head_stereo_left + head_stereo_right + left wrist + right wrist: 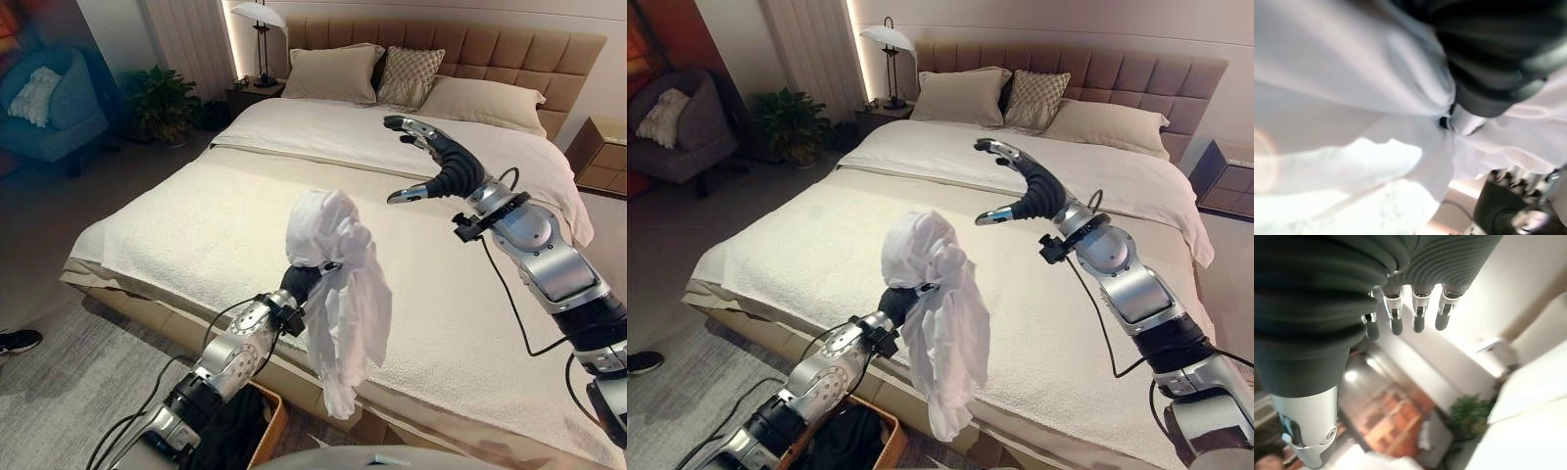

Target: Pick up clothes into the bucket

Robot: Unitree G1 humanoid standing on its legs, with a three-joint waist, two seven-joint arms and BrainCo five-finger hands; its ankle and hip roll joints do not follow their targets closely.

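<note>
White garment (pixel 336 294) hung bunched in the air, off the bed (pixel 216 230), its top wadded over the left hand (pixel 302 281) and its loose tail trailing down past the mattress edge. Left hand's fingers were buried in the cloth; in the left wrist view the dark ribbed cover sat against white folds (pixel 1352 88), and whether the fingers were curled could not be told. Directly below the left arm, at the foot of the bed, stood a wicker basket (pixel 271 419) with something dark inside. Right hand (pixel 427 157) was raised above the middle of the bed, well apart from the garment, fingers relaxed and holding nothing; its own wrist view showed the dark tips (pixel 1418 324) in a row, uncurled. Pillows (pixel 333 71) lay at the headboard, a lamp (pixel 258 20) and a potted plant (pixel 162 101) beyond the bed's far left corner.
</note>
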